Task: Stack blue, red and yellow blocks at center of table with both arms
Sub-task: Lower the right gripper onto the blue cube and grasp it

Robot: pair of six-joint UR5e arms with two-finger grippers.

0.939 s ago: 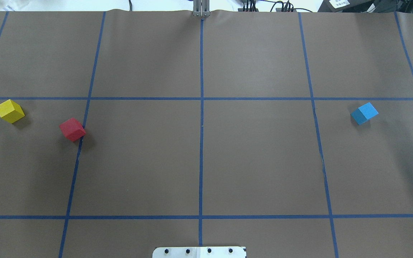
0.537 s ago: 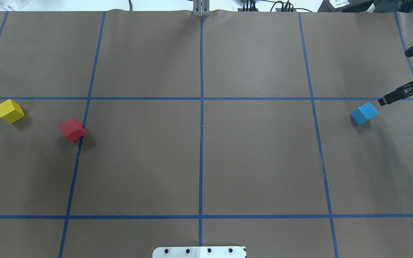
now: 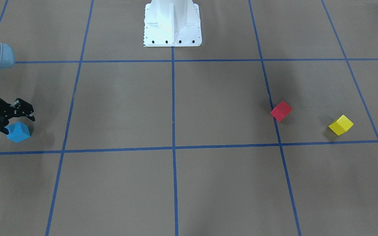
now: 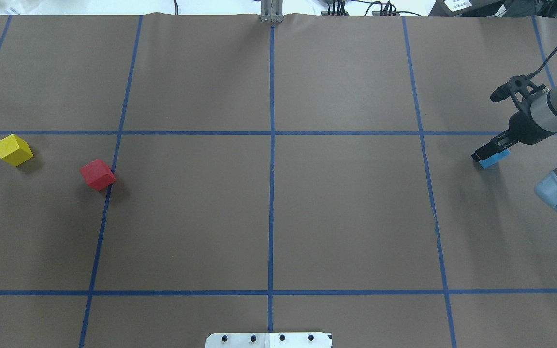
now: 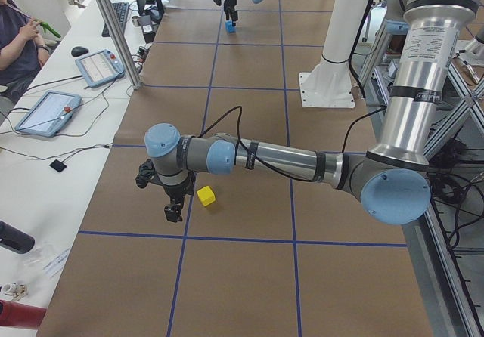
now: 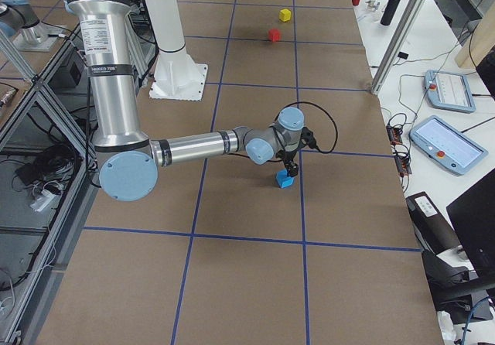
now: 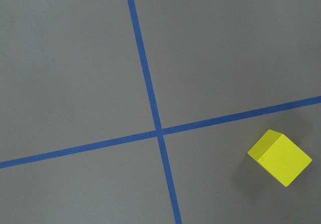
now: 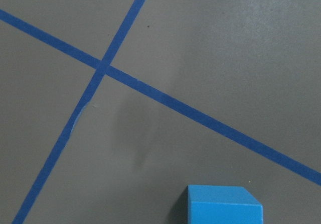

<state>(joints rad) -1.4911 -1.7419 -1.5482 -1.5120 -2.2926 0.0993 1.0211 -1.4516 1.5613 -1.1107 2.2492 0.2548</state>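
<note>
Two claws: right claw point(image 3: 16, 124) apart at blue block point(image 3: 19, 132); left claw point(image 5: 173, 214) apart.

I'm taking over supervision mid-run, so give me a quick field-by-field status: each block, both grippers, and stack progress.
blue block: resting on the table, robot's right side
right gripper: open, down at the blue block, fingers still just above it
red block: robot's left side, against a tape line, nothing touching it
yellow block: farther left, apart from the red block
left gripper: close beside the yellow block; seen only in the left side view, open
stack: none yet
</note>
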